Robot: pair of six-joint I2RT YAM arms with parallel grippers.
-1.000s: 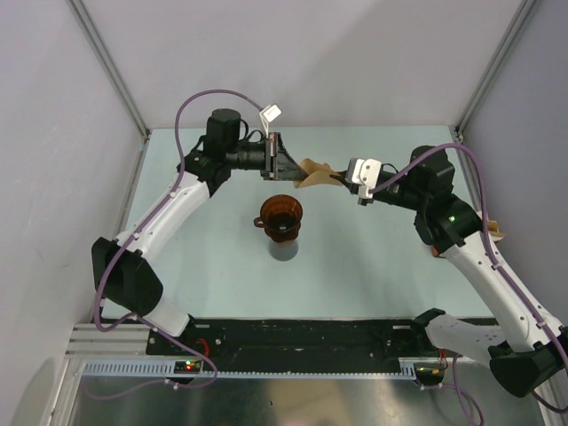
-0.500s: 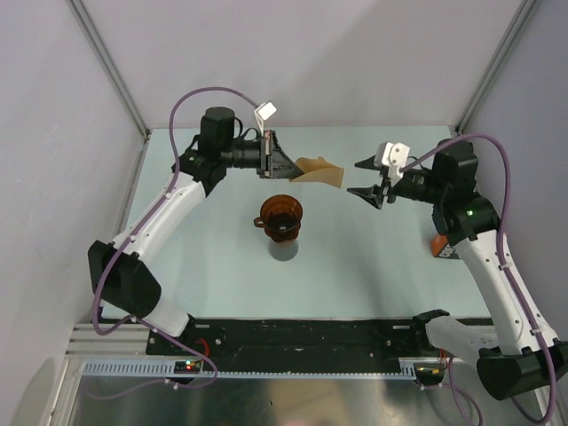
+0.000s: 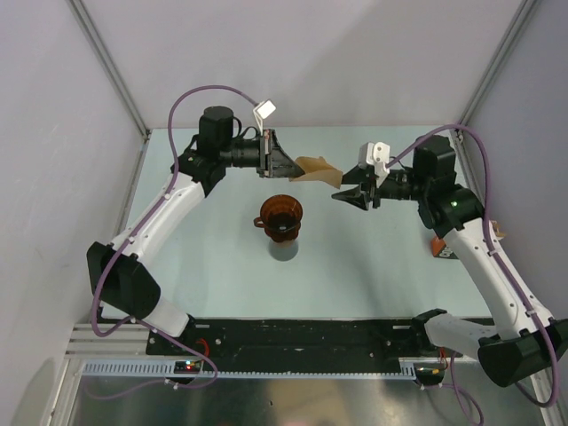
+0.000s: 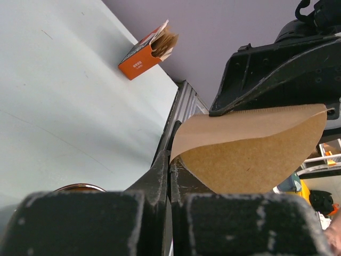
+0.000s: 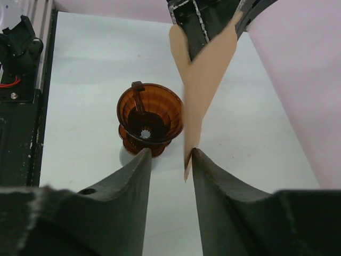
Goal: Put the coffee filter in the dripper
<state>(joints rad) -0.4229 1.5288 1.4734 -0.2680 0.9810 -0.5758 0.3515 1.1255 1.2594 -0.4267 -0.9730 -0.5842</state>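
The left gripper [image 4: 169, 160] is seen pressed together on one corner of the coffee filter [image 4: 250, 149]; the pinched corner itself is hidden between the fingers. The filter is held partly open and in the air, out past the dripper [image 3: 280, 216] in the overhead view, not in it. The right gripper [image 5: 170, 154] is spread, and the filter's free tip is seen edge-on between its fingers, close to one of them; whether they touch cannot be told. From the left wrist only a sliver of the dripper's rim is visible at the bottom edge. The dripper stands upright on a grey round object [image 3: 284, 251], largely covered by it. An orange packet [image 4: 146, 50] lies on the worktop [image 3: 373, 266], mostly hidden behind the right arm in the overhead view.
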